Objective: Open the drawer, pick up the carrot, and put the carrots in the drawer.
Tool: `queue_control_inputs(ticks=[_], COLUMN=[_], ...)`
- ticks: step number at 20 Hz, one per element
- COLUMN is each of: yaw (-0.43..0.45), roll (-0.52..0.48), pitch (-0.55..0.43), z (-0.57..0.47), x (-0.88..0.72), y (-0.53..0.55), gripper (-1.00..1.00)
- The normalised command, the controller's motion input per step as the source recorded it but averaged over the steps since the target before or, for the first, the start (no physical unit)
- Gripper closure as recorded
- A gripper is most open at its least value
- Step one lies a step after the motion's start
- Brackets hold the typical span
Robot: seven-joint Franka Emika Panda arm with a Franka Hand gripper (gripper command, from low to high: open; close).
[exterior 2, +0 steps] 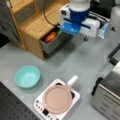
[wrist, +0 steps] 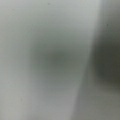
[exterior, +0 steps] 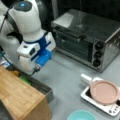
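The drawer (exterior: 48, 93) (exterior 2: 53, 45) stands pulled out of the light wooden cabinet (exterior: 17, 96) (exterior 2: 38, 23) in both front views. Inside it lies an orange piece (exterior 2: 51, 36) that looks like the carrot, with a green vegetable (exterior 2: 59, 32) beside it. In a front view, an orange bit (exterior: 16, 73) and a green bit (exterior: 25, 79) show in the drawer. The white and blue hand of my gripper (exterior: 31, 56) (exterior 2: 75, 21) hangs over the table beside the drawer. Its fingers show just below the hand. The wrist view gives only a blurred grey surface.
A steel toaster oven (exterior: 85, 37) (exterior 2: 107, 97) stands across the grey table. A pink pan (exterior: 103, 92) (exterior 2: 57, 98) sits on a white hob (exterior: 110, 108) (exterior 2: 38, 106). A teal bowl (exterior: 81, 116) (exterior 2: 27, 76) rests near the cabinet.
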Motion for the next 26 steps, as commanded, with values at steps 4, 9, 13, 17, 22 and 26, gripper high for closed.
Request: queue_control_inputs(ticks=[4,9,13,17,22,26], yaw=[-0.123,-0.090,-0.069,-0.094,-0.133,-0.151], roll=[-0.043,-0.024,0.020,0.050,0.073,0.096], pitch=[0.128,0.187,0.207,0.168,0.130,0.123], z=[0.22,0.37,0.33,0.15,0.04,0.05], x=[0.18,0.25,0.18,0.10,0.09,0.15], y=[0.29,0.34,0.31,0.21,0.13,0.12], gripper=[-1.00,-1.00,-1.00,-1.00,-1.00,-1.00])
